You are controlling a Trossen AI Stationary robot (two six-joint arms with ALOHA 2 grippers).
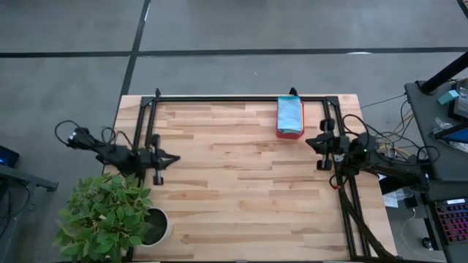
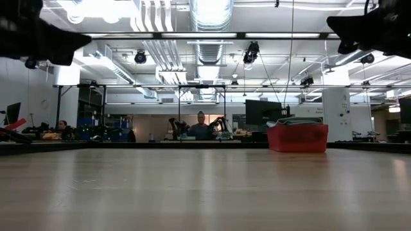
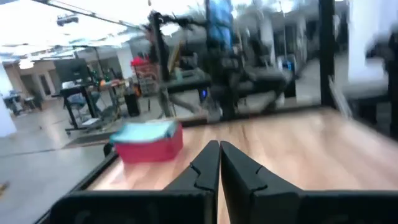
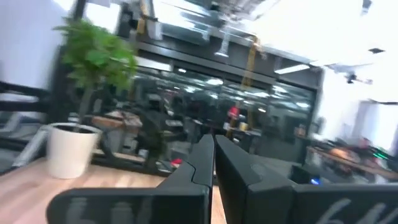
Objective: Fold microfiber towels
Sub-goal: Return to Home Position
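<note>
The folded light blue microfiber towel (image 1: 290,113) lies in the red tray (image 1: 289,134) at the far edge of the bench (image 1: 241,190), probably soft, light and limp, best pinched at a folded edge, while the left hand (image 1: 174,157) and the right hand (image 1: 310,142) hover closed and empty at each side.

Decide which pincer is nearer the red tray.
The right pincer: it hangs just beside the tray near the far edge of the table, while the left pincer is across the table, by the plant.
</note>
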